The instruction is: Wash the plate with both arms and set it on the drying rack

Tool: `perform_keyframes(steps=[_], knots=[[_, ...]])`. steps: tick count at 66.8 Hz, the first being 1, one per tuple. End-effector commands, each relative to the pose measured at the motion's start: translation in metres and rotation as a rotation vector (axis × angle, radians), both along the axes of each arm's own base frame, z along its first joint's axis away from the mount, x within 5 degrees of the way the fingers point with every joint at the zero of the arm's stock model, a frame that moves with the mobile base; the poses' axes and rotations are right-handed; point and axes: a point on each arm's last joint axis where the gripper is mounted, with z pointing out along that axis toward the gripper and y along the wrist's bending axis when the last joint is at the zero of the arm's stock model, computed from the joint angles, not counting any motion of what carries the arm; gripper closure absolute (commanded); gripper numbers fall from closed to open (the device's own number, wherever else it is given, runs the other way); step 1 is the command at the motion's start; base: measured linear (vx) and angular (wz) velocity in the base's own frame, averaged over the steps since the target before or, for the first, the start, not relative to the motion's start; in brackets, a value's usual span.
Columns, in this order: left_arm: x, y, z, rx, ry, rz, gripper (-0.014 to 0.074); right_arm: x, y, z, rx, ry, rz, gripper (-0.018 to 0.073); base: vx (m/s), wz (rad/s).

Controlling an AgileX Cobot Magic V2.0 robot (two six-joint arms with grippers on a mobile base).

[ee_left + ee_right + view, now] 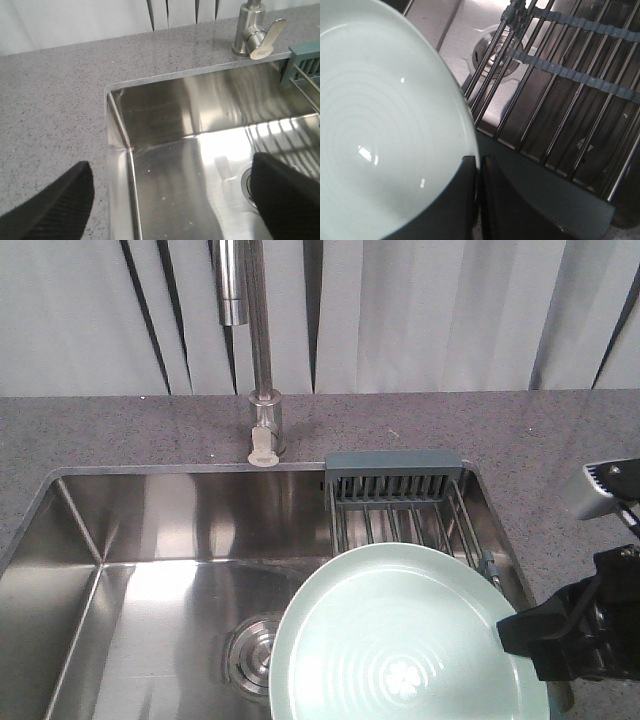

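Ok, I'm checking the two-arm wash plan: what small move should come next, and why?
Probably swing the left gripper rightward toward the free rim of the plate. Its jaws stand open and empty over the sink, while the right gripper alone pinches the plate's edge by the drying rack, so a second hold seems needed.

Grey speckled desk [90,430] is carrying an inset steel sink [150,525]. Faucet [262,350] is standing behind the sink. Drying rack [395,462] is resting across its right end.
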Motion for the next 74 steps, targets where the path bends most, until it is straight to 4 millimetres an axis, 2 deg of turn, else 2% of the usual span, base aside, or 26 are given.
perform_keyframes(steps=[1, 74], knots=[[0.0016, -0.0003, 0.0099, -0.021, -0.082, 0.004, 0.0011, 0.0016, 0.002, 0.012, 0.046, -0.058, -0.013, 0.0564, 0.0, 0.0], [0.0015, -0.0004, 0.0077, -0.022, -0.081, 0.003, 0.0011, 0.0016, 0.002, 0.012, 0.046, -0.058, -0.013, 0.0564, 0.0, 0.0]])
